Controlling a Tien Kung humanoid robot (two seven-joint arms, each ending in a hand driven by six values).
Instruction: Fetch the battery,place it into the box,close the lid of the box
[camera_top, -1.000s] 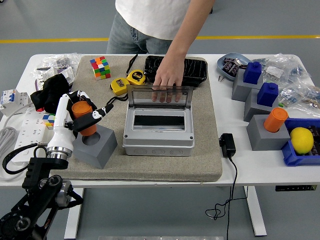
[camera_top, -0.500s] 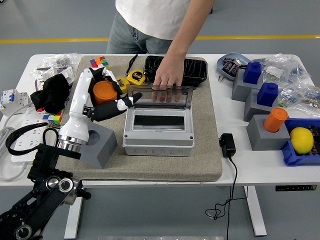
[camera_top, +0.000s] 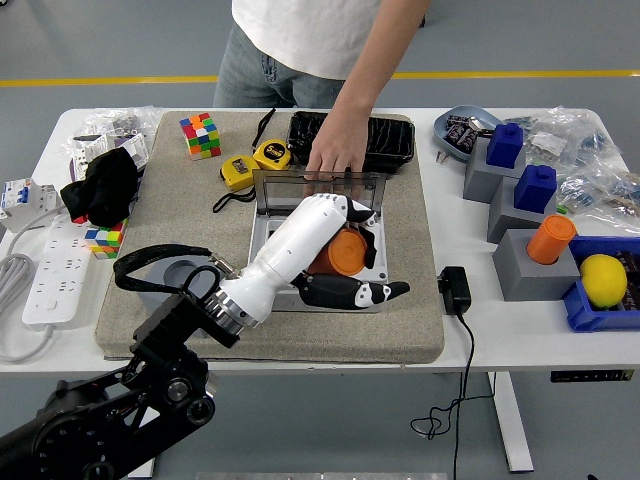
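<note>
An orange cylinder, the battery (camera_top: 343, 254), is held in my left hand (camera_top: 362, 262), which is shut on it over the open grey box (camera_top: 260, 234) at the mat's middle. My white forearm hides most of the box's inside, so I cannot tell whether the battery touches the floor of it. The clear lid (camera_top: 285, 188) stands upright at the box's back edge. A person's hand (camera_top: 335, 155) reaches from the far side and rests its fingers on the lid's top. The grey holder block (camera_top: 172, 274) at the mat's left has an empty socket.
At the right stand grey blocks with an orange cylinder (camera_top: 551, 238) and blue caps (camera_top: 505, 145), plus a lemon (camera_top: 603, 280) in a blue bin. A black adapter (camera_top: 455, 290) lies right of the mat. Tape measures (camera_top: 270, 153), a cube (camera_top: 201, 135) and a black tray (camera_top: 388, 140) sit behind the box.
My left hand has carried the battery from above the grey holder block rightward, to over the open box. The person's hand has stayed on the lid.
</note>
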